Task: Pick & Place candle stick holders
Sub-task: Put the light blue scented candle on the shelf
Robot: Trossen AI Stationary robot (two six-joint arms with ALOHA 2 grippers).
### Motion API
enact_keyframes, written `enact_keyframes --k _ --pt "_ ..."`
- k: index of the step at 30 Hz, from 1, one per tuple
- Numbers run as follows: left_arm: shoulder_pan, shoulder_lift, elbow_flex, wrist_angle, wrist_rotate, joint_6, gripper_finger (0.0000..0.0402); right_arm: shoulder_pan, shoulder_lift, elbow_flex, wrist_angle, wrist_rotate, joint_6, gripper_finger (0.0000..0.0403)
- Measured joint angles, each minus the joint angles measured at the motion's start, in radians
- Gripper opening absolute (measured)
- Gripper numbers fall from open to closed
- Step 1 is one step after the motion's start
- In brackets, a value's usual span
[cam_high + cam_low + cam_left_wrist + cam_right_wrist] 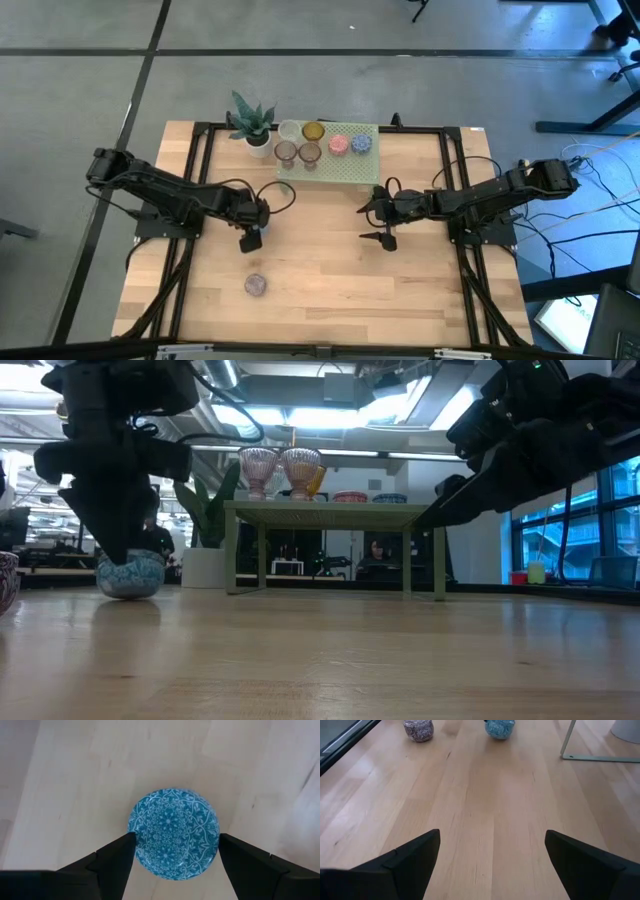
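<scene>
Sitting right between the part-open jaws of the left gripper (pixel 175 851), blue cup (pixel 173 833) rests upright on the table (pixel 75 780), far from the open right gripper (pixel 492 851).

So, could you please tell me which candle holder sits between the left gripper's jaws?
The blue patterned cup, on the bare table; the left gripper straddles it, jaws open. The mauve cup lies apart; the others are on the green stand.

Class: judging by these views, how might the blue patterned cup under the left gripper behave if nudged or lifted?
The blue patterned cup looks glassy, so probably slippery and fragile. Its rounded sides suggest it could skid or roll if nudged. It sits low, so tipping seems unlikely.
</scene>
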Motion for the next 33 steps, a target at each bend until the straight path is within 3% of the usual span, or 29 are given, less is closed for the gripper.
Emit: enact_keyframes --k 20,29,33 --pt "0.004 0.002 0.053 -0.009 0.016 -0.002 0.0283 0.0 0.0 0.0 0.002 0.0 -0.003 0.0365" --pt "0.039 0.002 0.053 -0.012 0.016 0.022 0.0325 0.0 0.0 0.0 0.002 0.0 -0.002 0.0365" --pt "0.048 0.001 0.037 -0.008 0.08 0.015 0.0343 0.0 0.0 0.0 0.002 0.0 -0.001 0.0365"
